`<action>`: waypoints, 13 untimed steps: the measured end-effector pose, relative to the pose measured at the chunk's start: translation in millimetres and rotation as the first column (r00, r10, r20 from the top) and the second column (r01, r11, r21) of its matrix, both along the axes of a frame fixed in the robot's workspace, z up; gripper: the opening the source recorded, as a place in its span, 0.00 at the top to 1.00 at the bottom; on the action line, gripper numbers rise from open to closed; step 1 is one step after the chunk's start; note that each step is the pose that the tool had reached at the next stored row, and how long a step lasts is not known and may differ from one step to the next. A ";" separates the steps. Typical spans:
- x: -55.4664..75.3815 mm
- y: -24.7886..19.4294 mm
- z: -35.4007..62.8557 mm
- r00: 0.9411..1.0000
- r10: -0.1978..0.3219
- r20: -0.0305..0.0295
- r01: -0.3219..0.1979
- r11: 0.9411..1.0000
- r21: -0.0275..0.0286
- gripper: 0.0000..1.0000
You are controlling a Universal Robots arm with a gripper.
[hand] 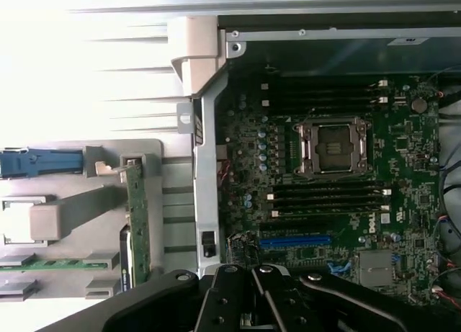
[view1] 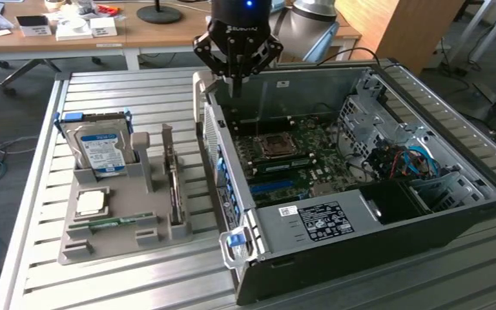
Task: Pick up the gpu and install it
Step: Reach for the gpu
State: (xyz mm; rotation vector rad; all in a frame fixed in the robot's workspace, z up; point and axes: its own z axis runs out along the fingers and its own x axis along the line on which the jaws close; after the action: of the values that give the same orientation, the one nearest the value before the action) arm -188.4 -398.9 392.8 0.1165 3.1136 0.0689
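The gpu stands on edge in a slot of the grey holder on the exterior view's left, its silvery bracket pointing up. In the wrist view the gpu shows as a thin green board edge beside the case wall. My gripper hangs above the back left corner of the open computer case, well apart from the gpu. Its black fingers are shut together with nothing between them. Below them lies the motherboard with a blue slot.
The holder also carries a hard drive with a blue-white label, a processor chip and a narrow green memory stick. All stand on a slatted metal table. Desks and cables lie behind and around it.
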 end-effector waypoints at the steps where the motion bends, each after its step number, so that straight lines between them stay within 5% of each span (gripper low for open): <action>1: -1.5 0.0 0.0 1.000 0.000 0.000 0.000 1.000 0.000 0.89; 13: -7.1 0.0 0.0 1.000 0.000 0.000 0.000 1.000 0.000 0.89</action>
State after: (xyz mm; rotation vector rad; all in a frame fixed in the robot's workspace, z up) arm -195.4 -398.8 392.8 0.1166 3.1137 0.0689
